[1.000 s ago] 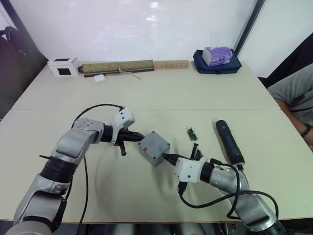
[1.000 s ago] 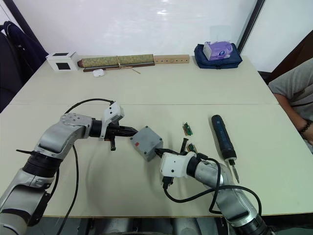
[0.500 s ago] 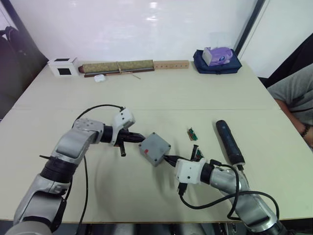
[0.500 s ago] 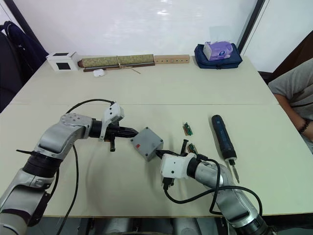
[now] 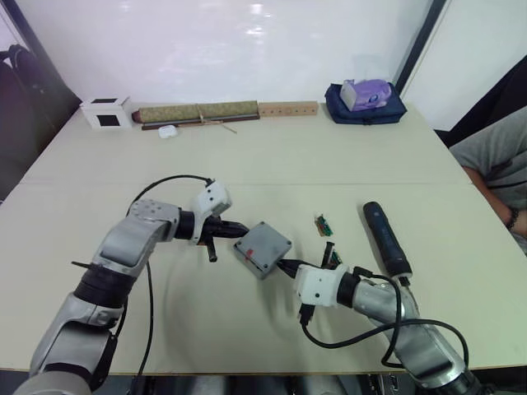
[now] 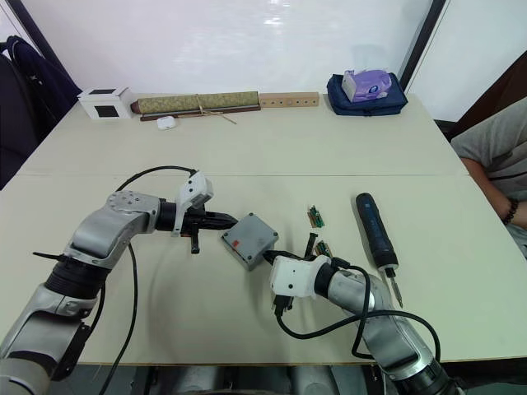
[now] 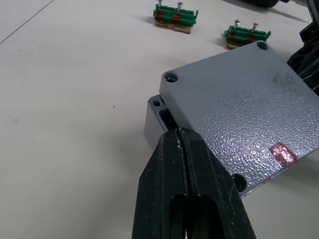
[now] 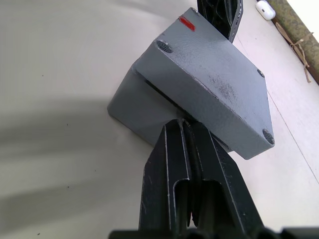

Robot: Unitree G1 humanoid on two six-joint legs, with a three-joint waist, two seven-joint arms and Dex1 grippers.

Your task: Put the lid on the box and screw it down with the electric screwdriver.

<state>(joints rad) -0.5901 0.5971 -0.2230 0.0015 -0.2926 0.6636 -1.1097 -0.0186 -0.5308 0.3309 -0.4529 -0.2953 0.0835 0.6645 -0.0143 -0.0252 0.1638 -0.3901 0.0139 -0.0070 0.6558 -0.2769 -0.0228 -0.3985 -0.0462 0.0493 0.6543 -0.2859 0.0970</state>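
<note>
Seemingly for squaring up, the eye views show the shallow grey textured lid skewed atop the deeper grey box mid-desk, the left pincer at its 9 o'clock, while both wrist views show each pincer, including the right pincer, pressed together, tips touching it.

1. Left claw: fingers pressed together, arm bent at the elbow, reaching inward and low.
2. Right claw: fingers together too, forearm angled inward toward the left claw.

Head pair overlooking table, wrist views close on lid
</note>
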